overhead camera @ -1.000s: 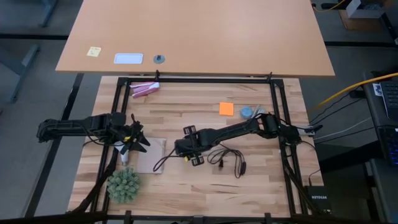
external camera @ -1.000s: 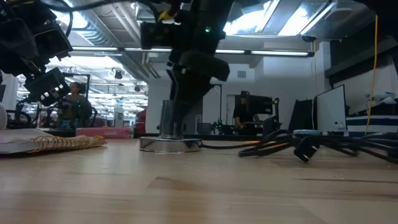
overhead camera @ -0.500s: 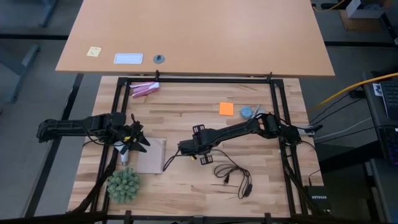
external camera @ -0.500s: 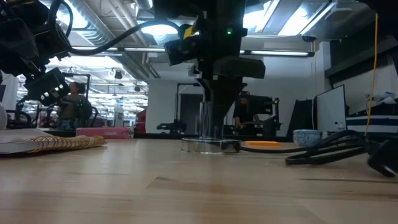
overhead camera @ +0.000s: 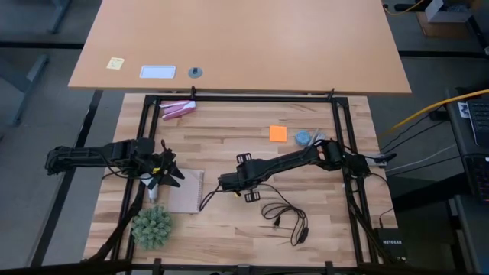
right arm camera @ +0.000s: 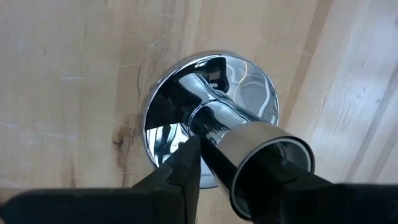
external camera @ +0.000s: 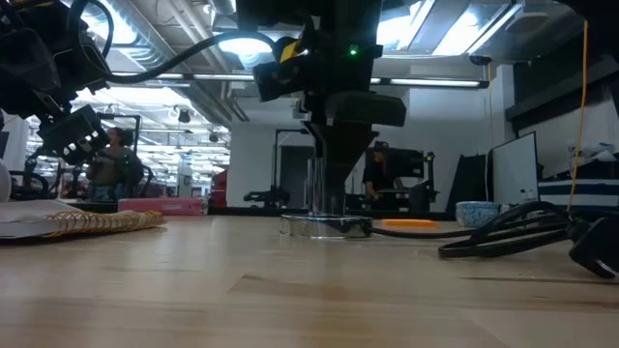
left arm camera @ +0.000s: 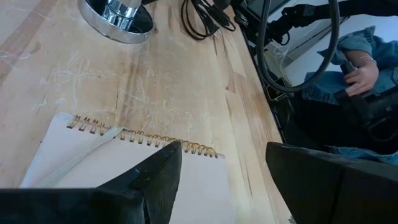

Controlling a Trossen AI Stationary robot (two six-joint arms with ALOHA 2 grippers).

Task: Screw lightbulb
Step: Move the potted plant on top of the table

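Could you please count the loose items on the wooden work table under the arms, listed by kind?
lightbulb: 1
chrome lamp base: 1
spiral notebook: 1
orange sticky note: 1
pink packet: 1
green ball plant: 1
small bluish bowl: 1
Total: 7

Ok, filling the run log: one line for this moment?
right gripper: shut on lamp base | left gripper: open above notebook
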